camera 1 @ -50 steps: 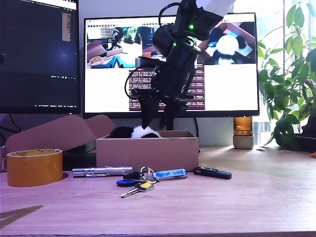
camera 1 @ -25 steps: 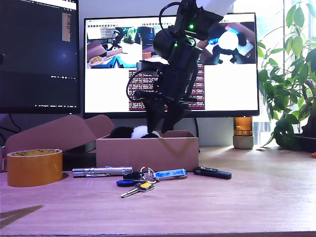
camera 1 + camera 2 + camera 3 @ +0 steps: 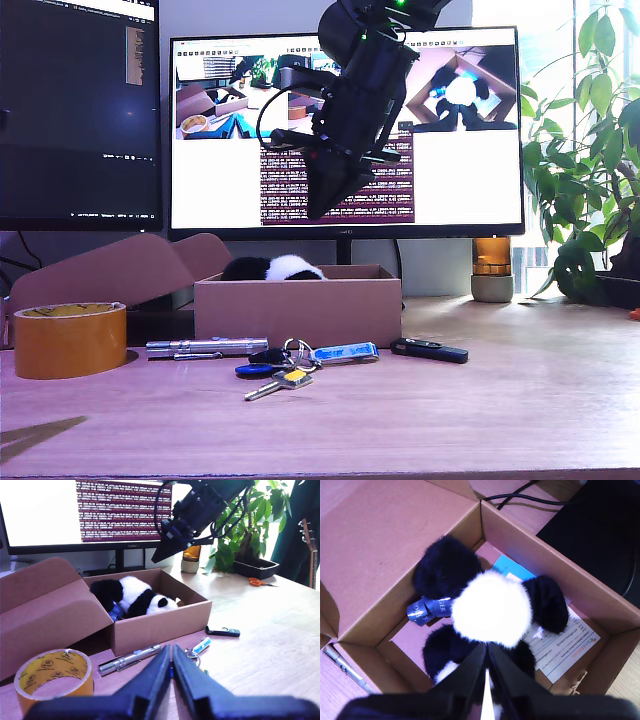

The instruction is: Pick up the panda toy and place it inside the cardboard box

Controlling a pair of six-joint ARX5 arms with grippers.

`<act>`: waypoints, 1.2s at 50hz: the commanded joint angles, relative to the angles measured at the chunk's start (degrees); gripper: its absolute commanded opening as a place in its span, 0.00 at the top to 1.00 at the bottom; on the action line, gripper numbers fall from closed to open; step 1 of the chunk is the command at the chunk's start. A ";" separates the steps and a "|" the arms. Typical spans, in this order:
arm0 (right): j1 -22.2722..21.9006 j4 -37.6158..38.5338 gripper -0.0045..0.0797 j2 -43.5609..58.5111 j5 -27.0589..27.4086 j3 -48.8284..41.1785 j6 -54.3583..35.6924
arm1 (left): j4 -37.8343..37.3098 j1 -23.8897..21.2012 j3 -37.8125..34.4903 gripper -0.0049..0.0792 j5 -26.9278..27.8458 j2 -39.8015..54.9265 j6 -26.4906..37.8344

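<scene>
A roll of tape (image 3: 69,338) sits near the desk's (image 3: 500,400) left edge in the exterior view. A silver pen (image 3: 205,347), keys (image 3: 290,365) and a black stick (image 3: 430,350) lie near its middle.

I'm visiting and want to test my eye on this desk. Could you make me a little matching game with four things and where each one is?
Things:
1. panda toy
2. tape roll
3. keys
4. potted plant

Places:
A. exterior view's right edge
B. inside the cardboard box
C. exterior view's left, beside the box flap
D. on the desk in front of the box

Pairs: 1-B, 2-C, 3-D, 4-A
</scene>
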 commanded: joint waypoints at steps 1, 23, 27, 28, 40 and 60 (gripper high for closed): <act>0.13 -0.11 0.95 -0.81 0.00 0.20 -0.11 | 0.46 -0.04 -0.96 0.96 -0.02 0.24 0.09; 0.31 2.01 0.95 -5.70 2.97 0.02 1.01 | -0.50 0.68 -0.96 0.96 -1.86 0.24 0.09; 0.57 2.19 0.95 -6.58 3.19 -0.85 1.05 | -0.48 0.98 -0.96 0.96 -1.92 0.24 0.11; 0.70 2.23 0.95 -6.82 3.50 -1.31 0.94 | -0.50 1.09 -0.96 0.96 -1.92 0.24 0.11; 1.40 8.63 0.95 -14.95 4.55 -13.03 0.94 | -0.48 1.97 -0.94 0.96 -1.90 0.24 0.07; -2.69 21.44 0.95 -33.24 6.03 -39.98 3.08 | -0.37 2.01 -0.96 0.96 -1.66 0.24 0.07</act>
